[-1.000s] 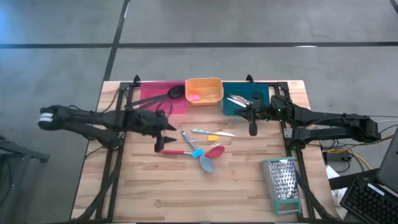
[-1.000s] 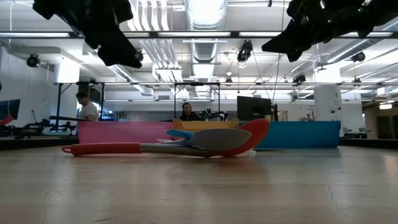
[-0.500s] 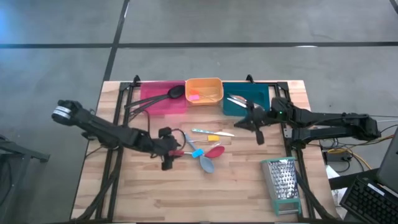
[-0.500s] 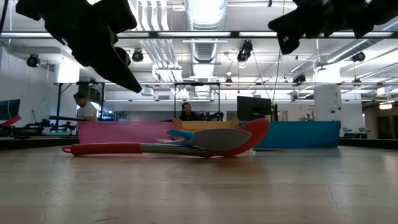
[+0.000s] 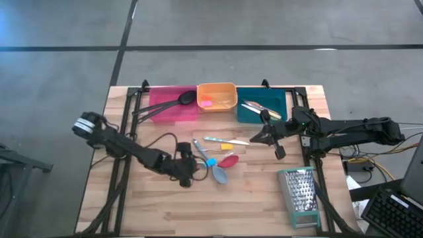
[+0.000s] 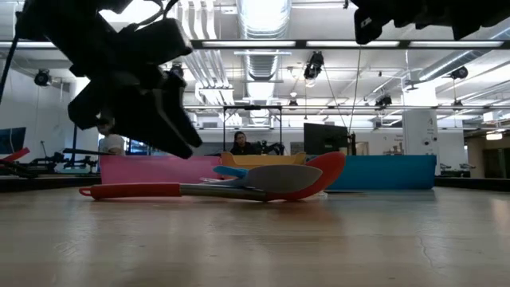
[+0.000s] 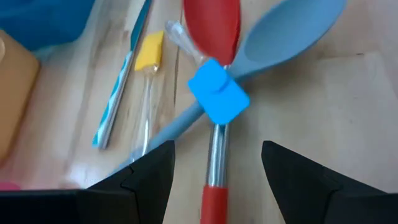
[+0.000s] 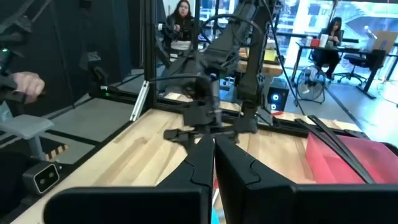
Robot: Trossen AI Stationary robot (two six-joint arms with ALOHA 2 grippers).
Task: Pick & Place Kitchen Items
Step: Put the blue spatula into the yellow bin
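Overhead looks straight down; low level (both share utensils (image 5: pixel 213 160)).

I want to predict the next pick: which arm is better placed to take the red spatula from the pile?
The left. Its pincer is open and hangs over the red spatula handle, fingers on either side. The right pincer is shut and sits apart from the pile, near the teal bin.

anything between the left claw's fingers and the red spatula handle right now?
No. In the left wrist view the left claw stands open over the red spatula, its handle running up between the fingers; nothing is in the gap.
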